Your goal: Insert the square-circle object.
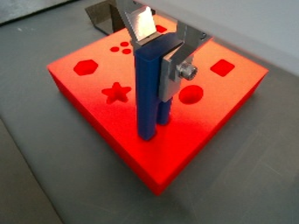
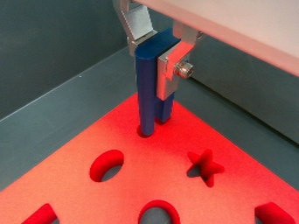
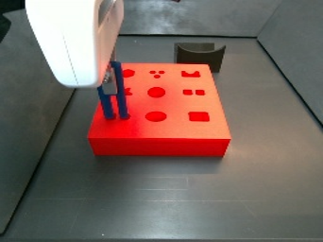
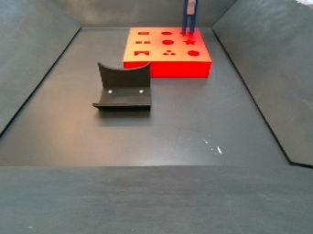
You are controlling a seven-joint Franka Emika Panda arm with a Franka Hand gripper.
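Note:
The square-circle object (image 1: 149,87), a dark-blue piece with two slim prongs, hangs upright in my gripper (image 1: 158,59). The silver fingers are shut on its upper part in both wrist views. Its prong tips meet the top of the red block (image 1: 216,131), and one tip seems to sit in a small round hole (image 2: 145,133); how deep I cannot tell. In a side view the piece (image 3: 113,102) stands near the block's (image 3: 164,142) left edge under the gripper (image 3: 111,83). It also shows in the other side view (image 4: 189,18) at the block's (image 4: 171,66) far right corner.
The red block has several shaped holes, among them a star (image 1: 114,92), a circle (image 1: 191,94) and a hexagon (image 1: 84,66). The dark fixture (image 4: 123,89) stands on the grey floor apart from the block; it also shows behind the block (image 3: 198,55). Bin walls rise all around.

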